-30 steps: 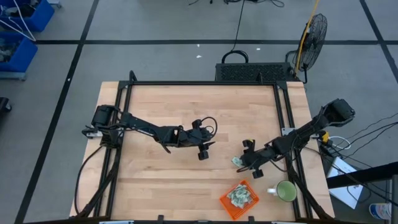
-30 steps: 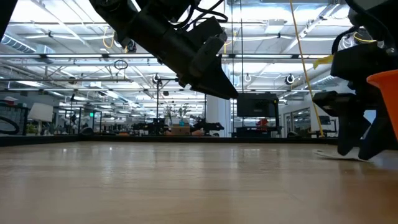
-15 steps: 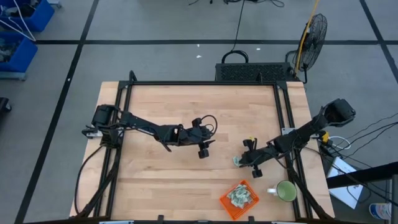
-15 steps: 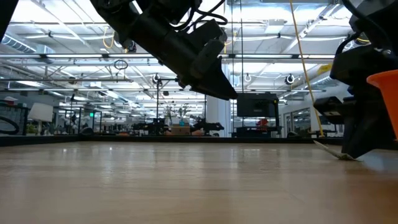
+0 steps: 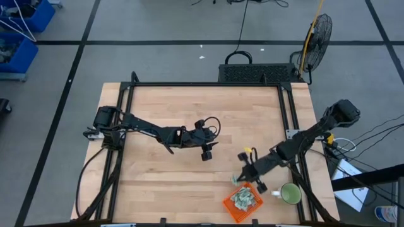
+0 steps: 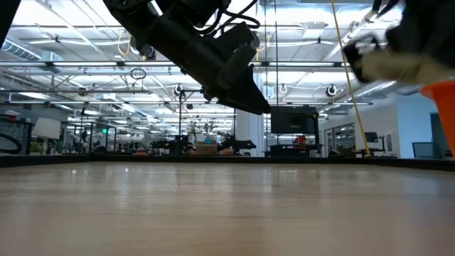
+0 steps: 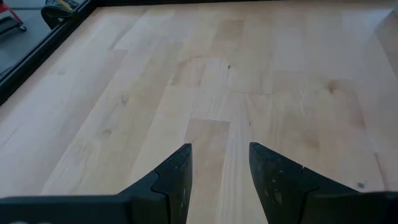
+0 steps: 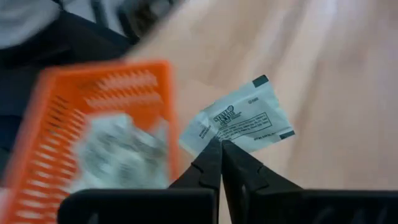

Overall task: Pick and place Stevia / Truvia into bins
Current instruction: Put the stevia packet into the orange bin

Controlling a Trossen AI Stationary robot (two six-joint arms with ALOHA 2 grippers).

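Wooden table (image 5: 189,107); paper sachet (image 8: 244,118) beside meshed basket (image 8: 50,130)

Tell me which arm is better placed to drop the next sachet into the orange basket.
The right. Its gripper is shut on a sachet beside the orange basket; the left gripper hangs open and empty mid-table.

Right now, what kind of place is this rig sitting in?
Probably a large lab or industrial workshop. The low view shows a high ceiling with trusses and strip lights and distant workstations. From above: a grey taped floor, blue storage bins and a pedestal fan around the wooden table.
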